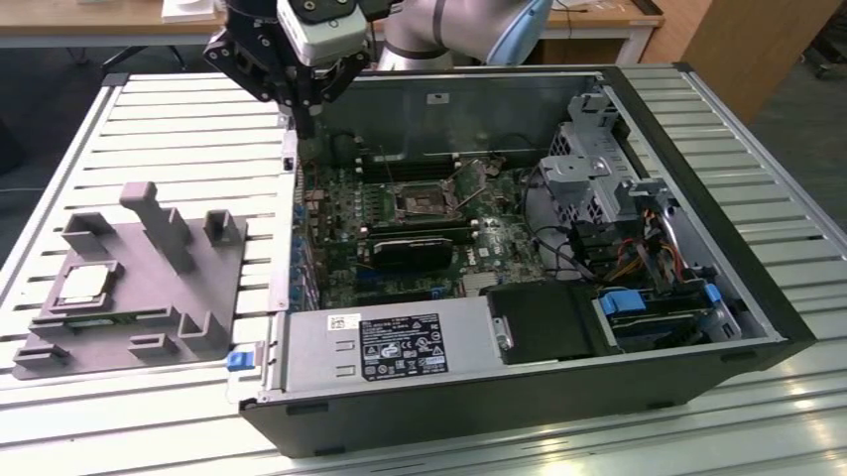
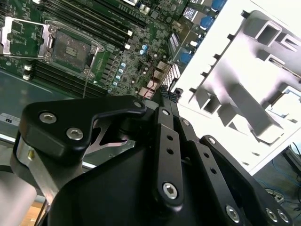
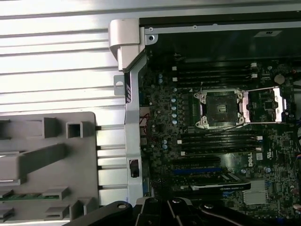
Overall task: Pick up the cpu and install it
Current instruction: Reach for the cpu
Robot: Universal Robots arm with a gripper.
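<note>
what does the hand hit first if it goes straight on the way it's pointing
Pointing downward, the hand would probably first meet the motherboard edge just inside the case wall, or that wall's rim; depth is unclear. The cpu lies aside on the grey fixture.

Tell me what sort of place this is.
Probably a robotics lab bench for computer assembly: an open desktop case lies on a slatted metal table, a grey fixture block beside it holds the cpu, and a robot arm hangs above.
</note>
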